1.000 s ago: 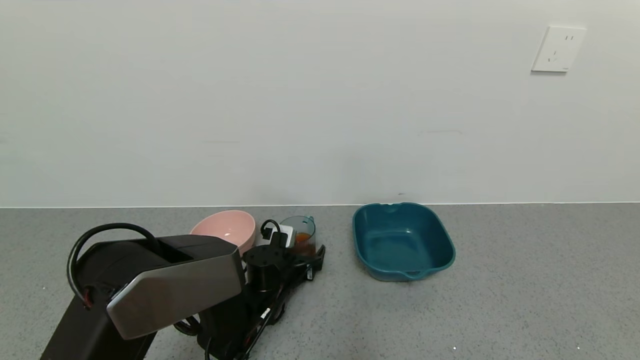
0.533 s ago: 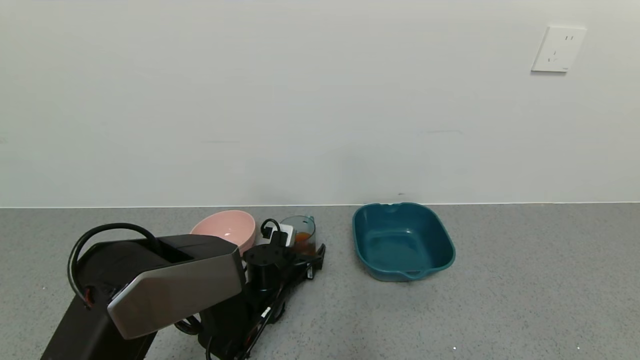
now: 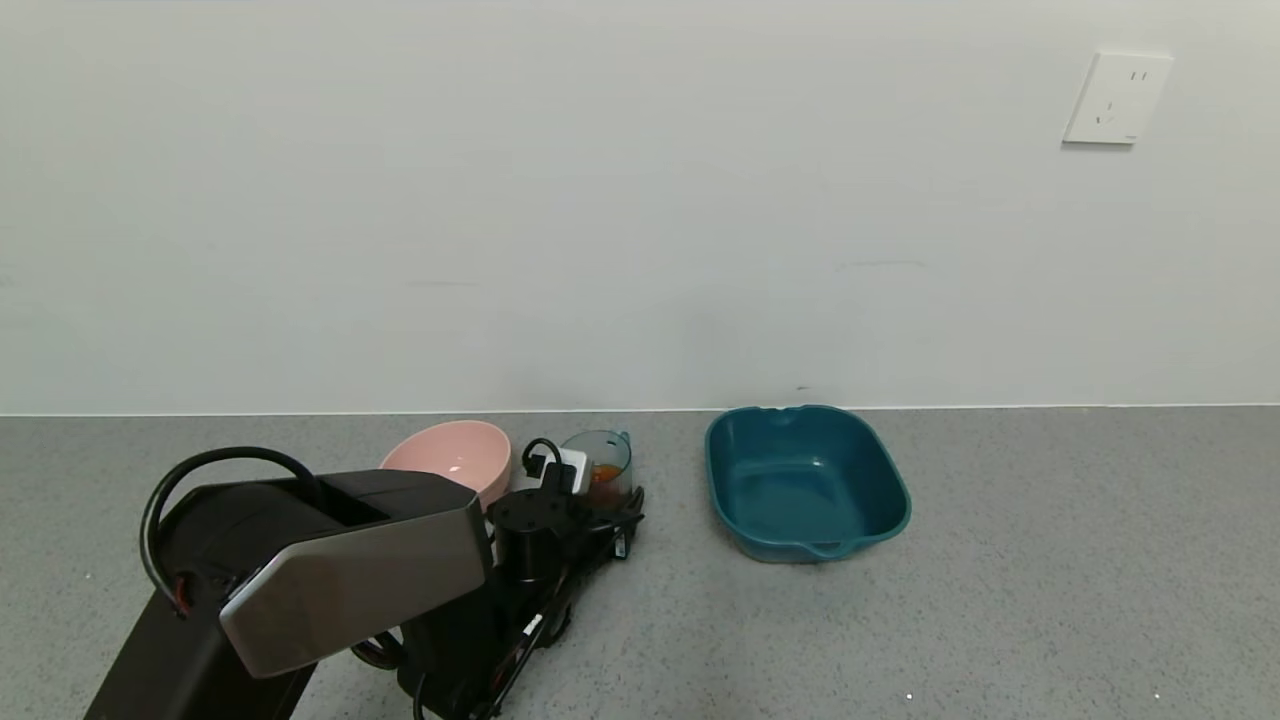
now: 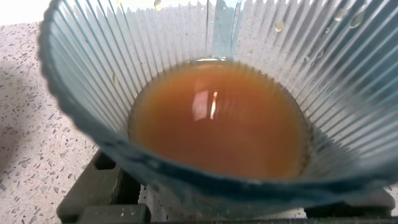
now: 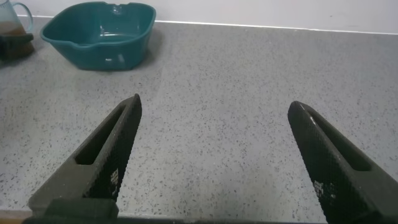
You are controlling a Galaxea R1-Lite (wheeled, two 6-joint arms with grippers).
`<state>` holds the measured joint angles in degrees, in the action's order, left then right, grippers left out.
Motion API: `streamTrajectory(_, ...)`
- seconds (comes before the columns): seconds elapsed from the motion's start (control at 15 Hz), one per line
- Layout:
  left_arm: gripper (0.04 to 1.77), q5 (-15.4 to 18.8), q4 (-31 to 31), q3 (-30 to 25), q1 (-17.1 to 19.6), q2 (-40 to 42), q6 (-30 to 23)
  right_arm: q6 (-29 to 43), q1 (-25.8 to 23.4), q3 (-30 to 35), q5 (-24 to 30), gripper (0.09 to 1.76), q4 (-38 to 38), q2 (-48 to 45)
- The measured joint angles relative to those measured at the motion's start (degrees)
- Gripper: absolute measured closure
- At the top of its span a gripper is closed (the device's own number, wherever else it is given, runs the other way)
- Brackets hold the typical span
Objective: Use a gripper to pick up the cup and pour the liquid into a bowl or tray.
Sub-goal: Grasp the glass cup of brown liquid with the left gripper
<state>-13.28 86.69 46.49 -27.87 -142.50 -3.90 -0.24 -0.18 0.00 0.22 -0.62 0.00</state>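
Grey counter, white wall; left gripper [image 3: 612, 505], closed round the cup [image 3: 598, 466], has just tightened, ready to lift; tray [image 3: 806, 482] waits.

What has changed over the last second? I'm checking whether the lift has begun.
Very little. The left pincer, at the cup, has closed slightly round it; its finger end sits a touch closer. The cup, its liquid, the teal tray and the pink bowl stayed put. No lift is visible.
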Motion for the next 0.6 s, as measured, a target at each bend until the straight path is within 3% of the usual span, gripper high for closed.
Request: streamTrajectory(0.6,0.47,0.02,-0.09,-0.09,0.0,0.13,0.0,0.0,0.0,0.0,0.0,0.14,0.0,0.0)
